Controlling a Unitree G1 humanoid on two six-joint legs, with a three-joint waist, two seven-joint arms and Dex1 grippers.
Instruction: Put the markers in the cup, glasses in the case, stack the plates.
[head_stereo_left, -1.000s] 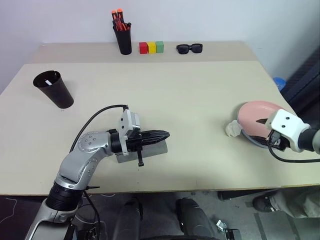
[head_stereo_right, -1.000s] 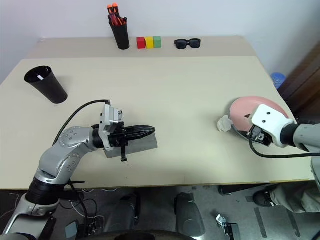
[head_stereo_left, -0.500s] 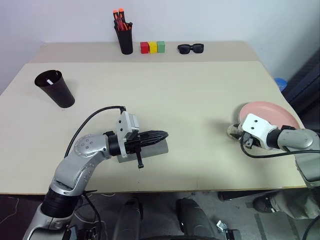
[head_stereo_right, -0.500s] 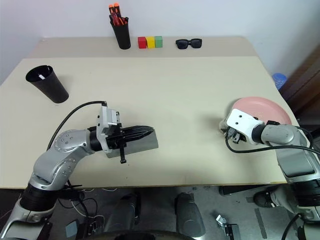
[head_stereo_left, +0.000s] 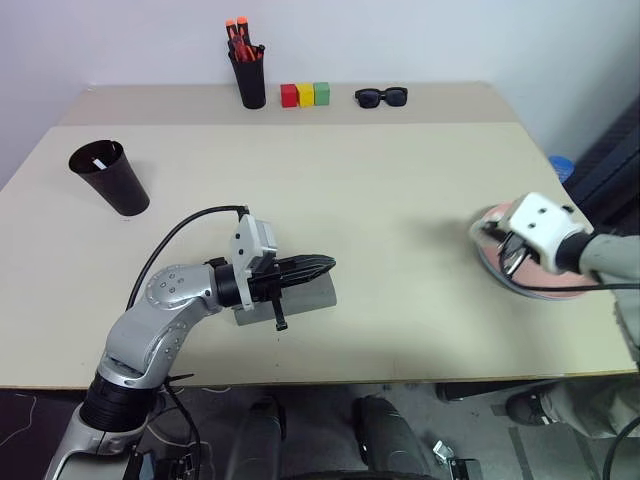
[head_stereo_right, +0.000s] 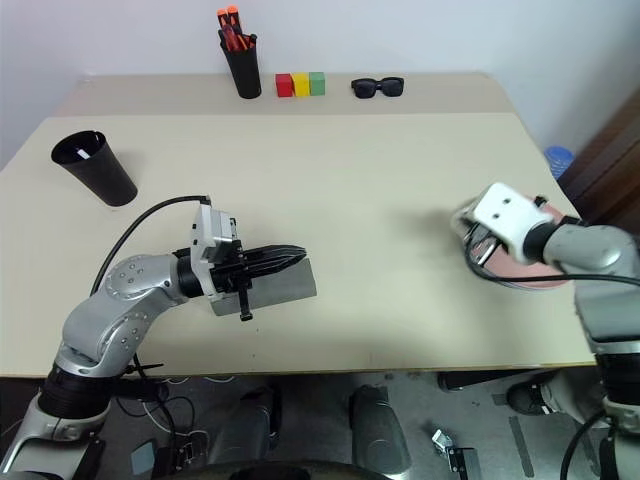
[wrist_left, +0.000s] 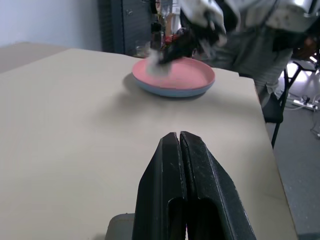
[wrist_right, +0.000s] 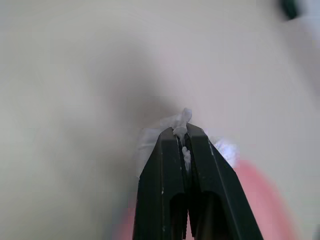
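My left gripper (head_stereo_left: 328, 266) is shut and empty, lying level just above the closed grey case (head_stereo_left: 305, 298) at the near middle of the table. The pink plate (head_stereo_left: 552, 283) rests on the light blue plate (wrist_left: 169, 92) near the table's right edge. My right gripper (head_stereo_right: 468, 220) hangs over the plates' left rim, shut on a crumpled white wad (wrist_right: 167, 131). The dark cup (head_stereo_left: 110, 178) stands at far left with a slim white thing inside its rim. The glasses are in view.
At the back stand a black pen holder with orange-capped markers (head_stereo_left: 247, 75), red, yellow and green blocks (head_stereo_left: 304, 95) and black sunglasses (head_stereo_left: 380, 97). A person (wrist_left: 260, 30) sits beyond the table's right edge. The middle of the table (head_stereo_left: 380, 190) is bare beyond the grey case.
My right gripper shut on the white wad that lay on the table beside the plates and lifted it over the plates' rim. The left arm stayed still.
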